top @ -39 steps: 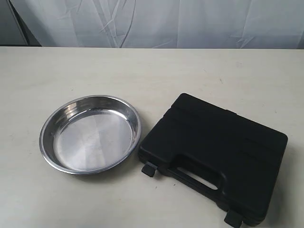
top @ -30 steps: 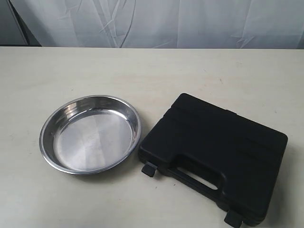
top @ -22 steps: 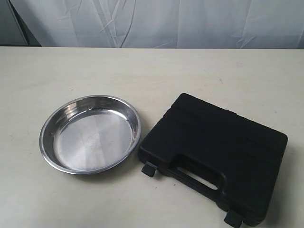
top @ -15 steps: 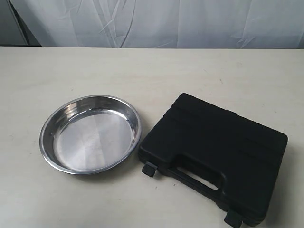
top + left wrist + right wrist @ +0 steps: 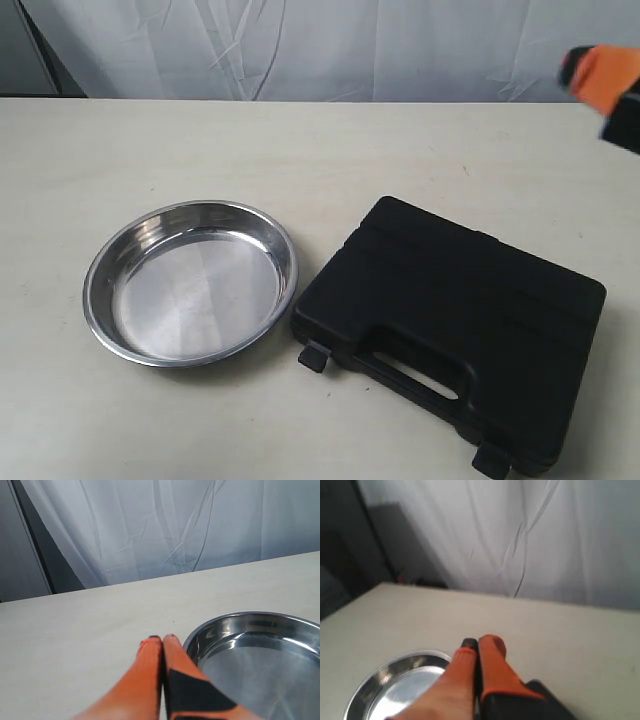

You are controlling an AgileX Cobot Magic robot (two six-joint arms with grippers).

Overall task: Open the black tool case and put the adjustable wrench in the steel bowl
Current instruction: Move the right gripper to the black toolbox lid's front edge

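Note:
The black tool case [image 5: 455, 325] lies shut on the table at the right, slot handle and two latches toward the front. The steel bowl [image 5: 190, 282] sits empty to its left, close to the case's corner. No adjustable wrench shows in any view. My right gripper [image 5: 600, 82] appears blurred at the upper right edge, high above the table; in its wrist view the orange fingers [image 5: 479, 644] are pressed together, with the bowl [image 5: 395, 680] and a case corner [image 5: 555, 702] below. My left gripper [image 5: 162, 639] is shut above the table, short of the bowl; the exterior view does not show it.
The beige table [image 5: 300, 150] stretches back to a white curtain [image 5: 330, 45]. A dark post [image 5: 32, 540] stands at the table's far edge in the left wrist view.
The right gripper has come into the exterior view at the upper right edge, blurred with motion. The case and bowl have not moved.

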